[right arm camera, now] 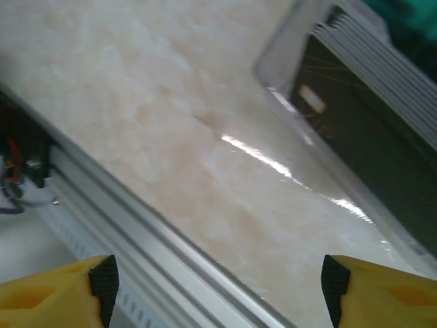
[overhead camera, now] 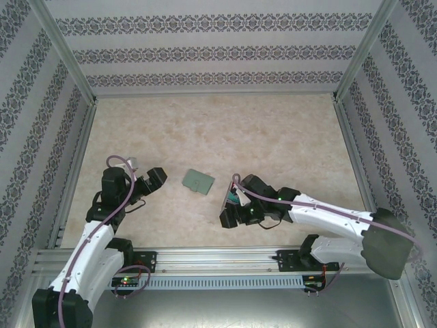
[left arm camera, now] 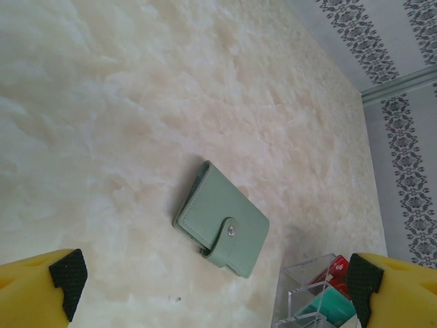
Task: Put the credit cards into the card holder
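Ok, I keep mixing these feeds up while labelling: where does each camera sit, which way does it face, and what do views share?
Top external: above, behind the bases, looking down on the table; left arm and right arm show.
Left wrist: on the left arm, facing down at the card holder; left fingers show, jaws open.
Right wrist: low over the near rail, facing the clear box; right fingers show.
Shared: both wrist views see the clear box.

Your light is bright and even, with soft shadows. The right wrist view is blurred, with glare along the clear box [right arm camera: 287,51].
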`<state>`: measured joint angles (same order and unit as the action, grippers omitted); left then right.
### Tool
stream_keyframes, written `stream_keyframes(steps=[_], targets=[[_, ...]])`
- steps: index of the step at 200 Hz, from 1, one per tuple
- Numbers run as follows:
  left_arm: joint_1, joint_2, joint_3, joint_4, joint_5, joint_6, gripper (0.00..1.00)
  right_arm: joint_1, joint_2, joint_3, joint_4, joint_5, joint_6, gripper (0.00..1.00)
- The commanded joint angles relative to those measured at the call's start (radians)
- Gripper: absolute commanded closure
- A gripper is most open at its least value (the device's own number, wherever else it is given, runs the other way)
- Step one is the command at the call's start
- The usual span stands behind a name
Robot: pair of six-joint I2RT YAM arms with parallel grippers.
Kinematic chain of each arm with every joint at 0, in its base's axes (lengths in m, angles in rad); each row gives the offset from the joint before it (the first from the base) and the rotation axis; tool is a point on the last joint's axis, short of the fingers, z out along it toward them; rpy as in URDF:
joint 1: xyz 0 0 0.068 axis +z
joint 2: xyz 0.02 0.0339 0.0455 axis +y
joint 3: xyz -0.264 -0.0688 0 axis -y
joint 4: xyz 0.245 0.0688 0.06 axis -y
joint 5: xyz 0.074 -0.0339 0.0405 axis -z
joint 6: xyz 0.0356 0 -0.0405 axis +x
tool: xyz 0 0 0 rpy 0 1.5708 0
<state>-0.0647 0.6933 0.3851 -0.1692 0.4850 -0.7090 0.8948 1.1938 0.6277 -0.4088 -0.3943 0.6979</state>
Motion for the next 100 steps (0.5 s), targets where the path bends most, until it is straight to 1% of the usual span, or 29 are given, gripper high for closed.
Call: stream_keyframes(steps=[1, 22, 44, 60, 74, 89, 100], targets=[[-0.009, -0.007, 0.006, -0.049, 0.027, 0.006, 0.01, 0.007, 0.043, 0.004, -0.009, 0.091, -0.020, 0.21], [-0.010, 0.011, 0.022, -0.049, 0.051, 0.011, 0.01, 0.005, 0.095, 0.042, -0.008, 0.167, -0.039, 0.21], [-0.023, 0.040, 0.042, -0.043, 0.064, 0.020, 0.01, -0.023, 0.137, 0.064, 0.050, 0.229, -0.042, 0.22], [-0.041, 0.068, 0.062, -0.041, 0.066, 0.025, 0.01, -0.075, 0.178, 0.074, 0.112, 0.230, -0.040, 0.22], [-0.064, 0.097, 0.074, -0.032, 0.056, 0.026, 0.01, -0.122, 0.222, 0.093, 0.166, 0.195, -0.055, 0.22], [-0.097, 0.140, 0.089, -0.027, 0.037, 0.029, 0.01, -0.150, 0.284, 0.137, 0.209, 0.153, -0.079, 0.23], [-0.122, 0.175, 0.099, -0.022, 0.020, 0.027, 0.01, -0.155, 0.337, 0.196, 0.199, 0.142, -0.102, 0.23]])
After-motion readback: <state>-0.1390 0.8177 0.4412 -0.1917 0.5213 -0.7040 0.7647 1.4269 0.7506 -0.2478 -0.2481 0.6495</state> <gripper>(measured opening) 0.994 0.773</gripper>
